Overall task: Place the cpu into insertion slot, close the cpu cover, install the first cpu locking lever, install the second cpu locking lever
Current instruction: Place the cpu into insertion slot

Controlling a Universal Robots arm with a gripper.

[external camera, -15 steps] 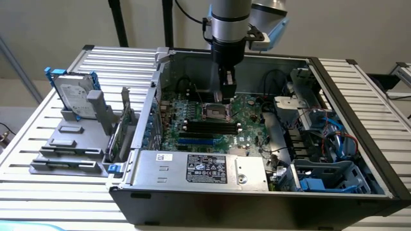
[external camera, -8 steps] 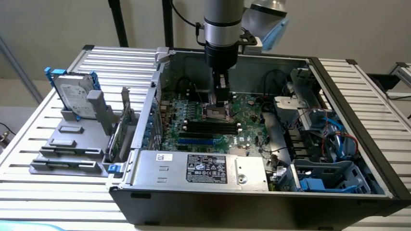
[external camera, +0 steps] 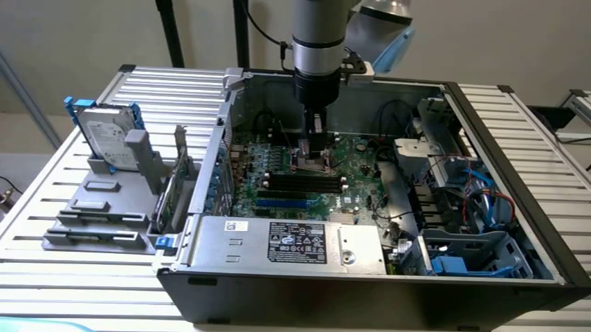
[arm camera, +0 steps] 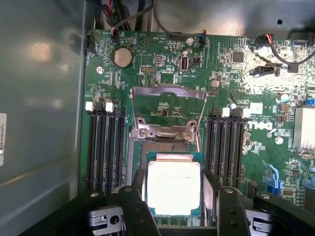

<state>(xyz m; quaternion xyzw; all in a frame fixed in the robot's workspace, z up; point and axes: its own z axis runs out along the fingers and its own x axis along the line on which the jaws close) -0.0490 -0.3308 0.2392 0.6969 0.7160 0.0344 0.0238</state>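
Observation:
The cpu, a silvery square chip on a green backing, sits between my gripper's two black fingers, which are shut on its opposite sides. It hovers at the near edge of the insertion slot, whose dark interior shows just beyond the chip. The cpu cover is swung open and stands up behind the slot, with thin wire levers along its sides. In the exterior view the gripper reaches straight down into the computer case over the slot on the green motherboard.
Black memory slots flank the socket on both sides. A coin battery lies beyond the cover. The power supply fills the case front, blue cables crowd the exterior view's right, and a hard drive stands outside at its left.

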